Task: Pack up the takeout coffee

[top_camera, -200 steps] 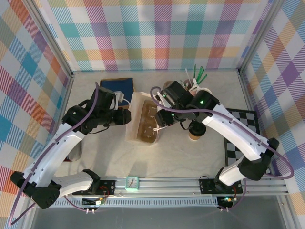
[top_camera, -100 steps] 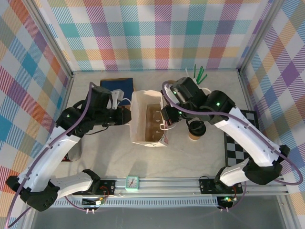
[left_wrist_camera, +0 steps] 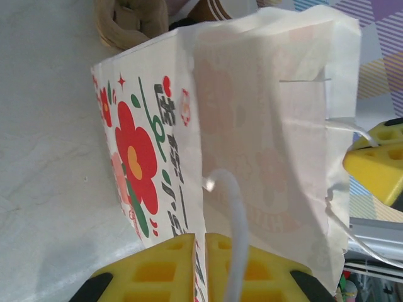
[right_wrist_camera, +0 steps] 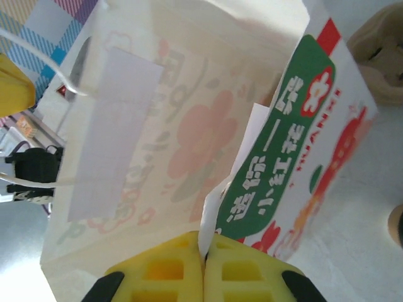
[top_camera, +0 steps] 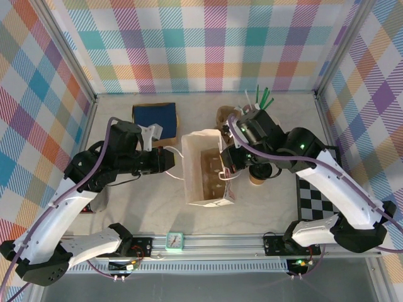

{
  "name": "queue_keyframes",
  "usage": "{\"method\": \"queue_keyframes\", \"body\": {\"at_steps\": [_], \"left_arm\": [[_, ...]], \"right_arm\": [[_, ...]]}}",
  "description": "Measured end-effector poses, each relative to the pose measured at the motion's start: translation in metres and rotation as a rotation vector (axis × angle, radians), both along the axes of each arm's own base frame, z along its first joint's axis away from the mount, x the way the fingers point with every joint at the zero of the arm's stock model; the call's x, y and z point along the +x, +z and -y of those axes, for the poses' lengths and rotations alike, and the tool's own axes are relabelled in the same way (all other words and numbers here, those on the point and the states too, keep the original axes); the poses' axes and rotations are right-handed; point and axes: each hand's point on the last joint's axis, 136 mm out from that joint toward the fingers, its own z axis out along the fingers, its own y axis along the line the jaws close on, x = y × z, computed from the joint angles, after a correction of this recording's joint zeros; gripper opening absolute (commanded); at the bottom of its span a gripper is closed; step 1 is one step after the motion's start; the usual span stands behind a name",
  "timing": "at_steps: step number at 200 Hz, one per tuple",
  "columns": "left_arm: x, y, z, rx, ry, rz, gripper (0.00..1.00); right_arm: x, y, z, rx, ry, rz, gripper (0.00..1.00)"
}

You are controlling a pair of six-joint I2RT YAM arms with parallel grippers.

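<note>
From above, we saw the bag [top_camera: 211, 173] standing open on the bench [top_camera: 145, 207] between the two arms. The left hand [top_camera: 169, 162] was at its left side and the right hand [top_camera: 228, 165] at its right rim. The coffee [top_camera: 258, 175] stood on the bench just right of the bag and outside it, partly hidden beneath the right arm. A blue mat [top_camera: 154, 116] lay behind the left hand, and a checkered board [top_camera: 318, 198] lay by the right wall. In the left wrist view, the left hand [left_wrist_camera: 201, 242] had its yellow fingers [left_wrist_camera: 157, 267] pressed together at the bag's handle cord. The white handle cord [left_wrist_camera: 234, 226] ran across one finger, and the flowered side panel faced the bench. In the right wrist view, the right hand [right_wrist_camera: 204, 242] was likewise pressed together, pinching the bag [right_wrist_camera: 189, 145] at a fold beside its green label [right_wrist_camera: 296, 157]. A brown tray [right_wrist_camera: 384, 56] lay on the bench beyond the bag.
</note>
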Motion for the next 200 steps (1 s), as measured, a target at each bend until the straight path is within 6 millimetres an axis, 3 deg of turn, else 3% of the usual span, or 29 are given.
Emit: {"method": "queue_keyframes", "body": {"at_steps": [33, 87, 98, 106, 116, 126, 135, 143, 171, 200], "left_arm": [[-0.004, -0.003, 0.003, -0.010, 0.003, -0.031, 0.13], [0.005, -0.026, 0.013, -0.001, 0.016, -0.088, 0.14], [0.008, -0.026, 0.016, -0.003, 0.014, -0.085, 0.16], [0.009, -0.025, 0.017, -0.004, 0.013, -0.083, 0.17], [0.011, -0.023, 0.019, -0.009, 0.011, -0.077, 0.22], [0.013, -0.020, 0.021, -0.010, 0.007, -0.068, 0.35], [0.015, -0.018, 0.023, -0.016, 0.010, -0.069, 0.46], [0.016, -0.017, 0.024, -0.015, 0.007, -0.065, 0.52], [0.020, -0.012, 0.025, -0.001, 0.001, -0.042, 0.64], [0.024, 0.004, 0.019, 0.028, 0.007, 0.014, 0.71]], "right_arm": [[0.000, -0.012, 0.002, 0.006, -0.025, -0.069, 0.00], [0.011, -0.051, 0.019, -0.001, -0.123, -0.189, 0.00], [0.013, -0.054, 0.021, 0.008, -0.138, -0.202, 0.04], [0.015, -0.054, 0.022, 0.013, -0.146, -0.207, 0.10], [0.017, -0.053, 0.022, 0.023, -0.151, -0.209, 0.26], [0.019, -0.051, 0.022, 0.033, -0.158, -0.210, 0.36], [0.020, -0.051, 0.021, 0.034, -0.149, -0.202, 0.53], [0.019, -0.050, 0.021, 0.036, -0.149, -0.204, 0.62], [0.021, -0.045, 0.023, 0.027, -0.138, -0.175, 0.71], [0.028, -0.019, 0.026, 0.025, -0.135, -0.102, 0.83]]}}
